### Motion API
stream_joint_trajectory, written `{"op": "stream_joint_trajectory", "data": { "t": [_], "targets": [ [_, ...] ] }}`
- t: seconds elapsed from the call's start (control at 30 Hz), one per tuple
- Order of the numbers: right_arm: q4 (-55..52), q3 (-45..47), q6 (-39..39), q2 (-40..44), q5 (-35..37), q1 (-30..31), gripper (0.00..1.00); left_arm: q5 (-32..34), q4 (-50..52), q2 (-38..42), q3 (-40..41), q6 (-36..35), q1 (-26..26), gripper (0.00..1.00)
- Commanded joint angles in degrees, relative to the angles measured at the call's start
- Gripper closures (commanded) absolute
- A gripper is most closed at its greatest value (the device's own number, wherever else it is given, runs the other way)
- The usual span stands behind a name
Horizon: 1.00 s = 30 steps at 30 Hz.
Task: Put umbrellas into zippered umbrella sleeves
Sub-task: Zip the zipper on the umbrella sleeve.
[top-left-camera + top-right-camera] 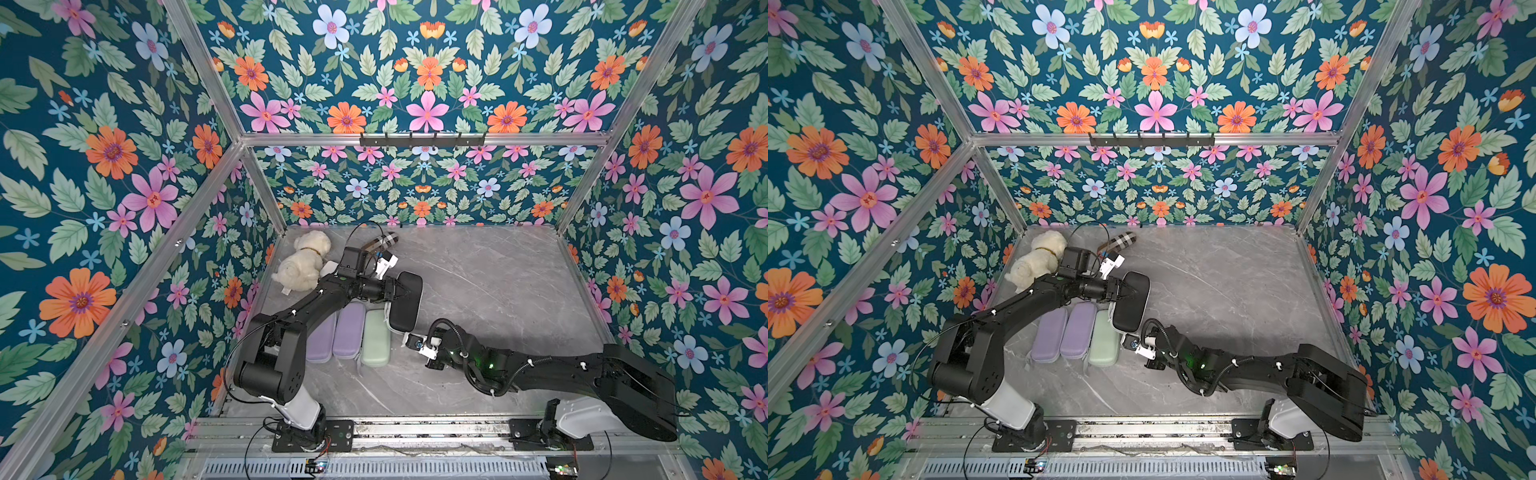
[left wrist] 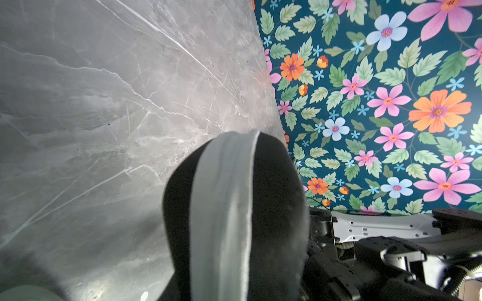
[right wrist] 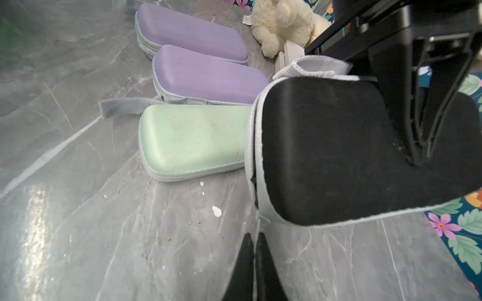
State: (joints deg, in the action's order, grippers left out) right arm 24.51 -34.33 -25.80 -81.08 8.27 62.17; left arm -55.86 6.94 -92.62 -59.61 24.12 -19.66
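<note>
Left fingers clamp the black sleeve steady so my right fingers, pinched tight on its zip cord, can work the zip.

Tabletop: grey marble-look slab, polished, glossy glare patches, white veining. Black sleeve: matt shell, faint grain, dust specks; zip tape is grey woven cloth. Lavender sleeves: matt, fine weave texture. Mint sleeve: smoother, matt, small scuffs. Strap: grey ribbed webbing. Plush toy: cream fluffy pile. Plaid capsule: checked cloth look. Frame bars: bare silvery metal, satin. Walls: flat floral print, matt. Arm links: black matt plastic.
</note>
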Motion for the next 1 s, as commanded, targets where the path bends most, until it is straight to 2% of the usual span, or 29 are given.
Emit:
{"op": "stream_joint_trajectory", "data": {
  "t": [0.0,0.23,0.5,0.7,0.9,0.97],
  "targets": [
    [-5.99,-1.88,6.54,-0.87,-10.19,0.91,1.0,11.58,-24.79,1.26,2.48,6.82,0.85,1.0],
    [-3.61,-4.39,23.26,-1.33,-12.34,0.93,1.0,21.31,-44.41,5.55,13.94,20.54,0.36,1.0],
    [0.89,-8.24,34.28,-3.51,-11.0,0.94,1.0,32.99,-59.1,6.03,23.5,31.33,-4.19,1.0],
    [3.3,-11.21,40.87,-6.51,-10.29,0.55,1.0,38.66,-60.72,5.07,24.94,32.52,-9.28,1.0],
    [2.18,-10.09,47.74,-6.05,-13.23,-3.77,1.0,37.32,-59.58,4.85,26.76,32.74,-10.65,1.0],
    [-1.06,-7.9,47.66,-2.53,-14.13,-5.84,0.81,34.93,-54.88,5.85,26.7,31.09,-9.61,1.0]
  ]
}}
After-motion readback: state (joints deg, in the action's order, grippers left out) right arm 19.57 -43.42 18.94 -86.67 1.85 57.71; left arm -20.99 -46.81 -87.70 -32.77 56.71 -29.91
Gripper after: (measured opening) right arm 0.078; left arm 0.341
